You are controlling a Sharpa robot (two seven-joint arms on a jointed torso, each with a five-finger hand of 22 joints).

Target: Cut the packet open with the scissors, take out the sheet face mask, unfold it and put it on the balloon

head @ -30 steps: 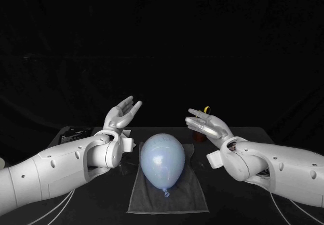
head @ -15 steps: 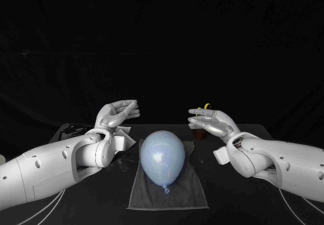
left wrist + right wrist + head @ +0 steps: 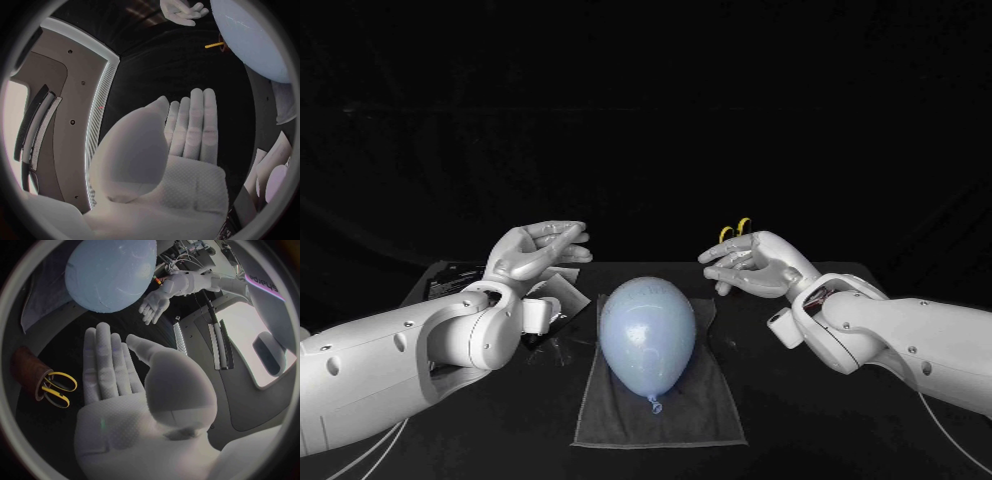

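Nearest you, balloon [image 3: 646,335] is lying masked on its towel [image 3: 700,412]. Your left hand [image 3: 538,248] and right hand [image 3: 759,262] are hovering empty, fingers loose. Packet [image 3: 574,295] is sitting by the left wrist, seemingly cut open. Beyond, scissors [image 3: 733,231] are standing in their cup [image 3: 26,371]. All steps seemingly done.

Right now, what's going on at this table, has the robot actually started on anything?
Yes, and it's finished, by the look of it. The left hand and right hand hover empty on either side of the pale blue balloon, which lies on a grey cloth. The yellow-handled scissors stand in a brown holder beyond the right hand. A white packet lies near the left wrist. A clear mask is on the balloon.
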